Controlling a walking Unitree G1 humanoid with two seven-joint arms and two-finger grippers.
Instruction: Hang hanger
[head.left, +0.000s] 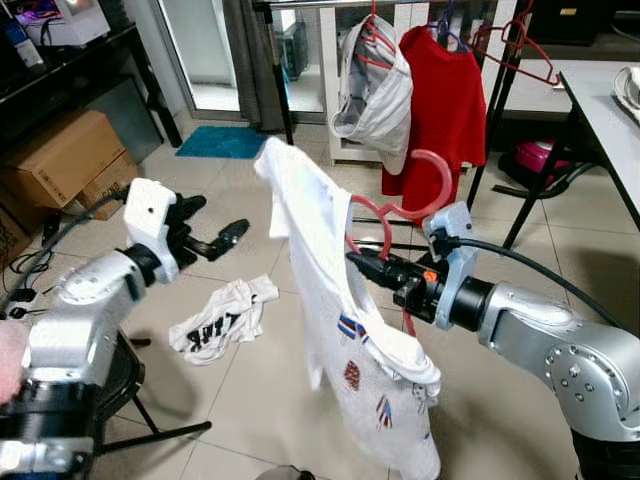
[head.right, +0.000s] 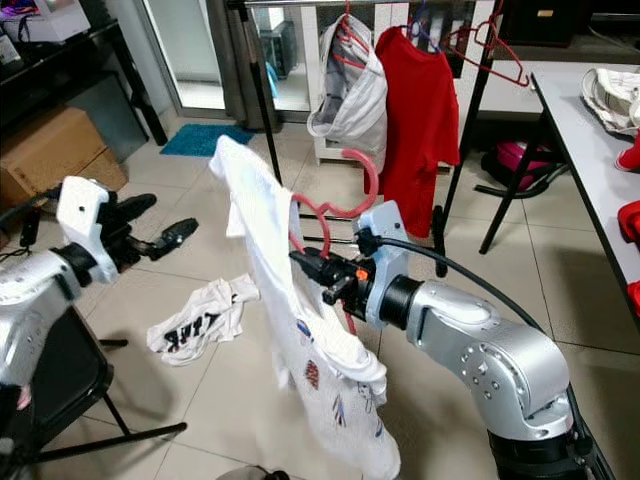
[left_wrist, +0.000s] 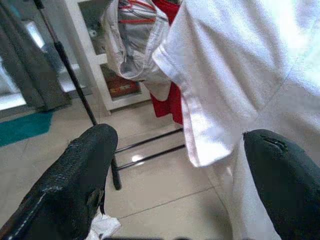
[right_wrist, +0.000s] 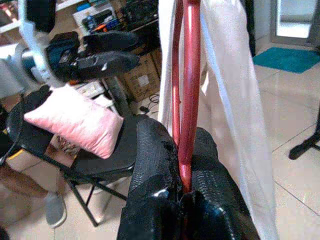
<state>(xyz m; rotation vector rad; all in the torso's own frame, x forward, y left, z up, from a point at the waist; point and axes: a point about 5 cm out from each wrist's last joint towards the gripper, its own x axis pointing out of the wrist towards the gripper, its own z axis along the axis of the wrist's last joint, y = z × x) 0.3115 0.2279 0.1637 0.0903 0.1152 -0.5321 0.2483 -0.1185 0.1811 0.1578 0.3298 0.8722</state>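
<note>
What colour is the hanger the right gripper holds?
Red hanger, clearest in the right wrist view.

Two black fingers spread wide apart; white shirt hanging just beyond.

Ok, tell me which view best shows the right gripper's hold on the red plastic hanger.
Right wrist view: the right gripper pinches the red plastic hanger between its fingers, close up. Both eye views show the hanger's hook and the draped white shirt from farther off; the left wrist view shows the shirt.

I count two grippers, one held hanger, one white shirt on it, one shirt on the floor, two garments on the rack, two boxes.
</note>
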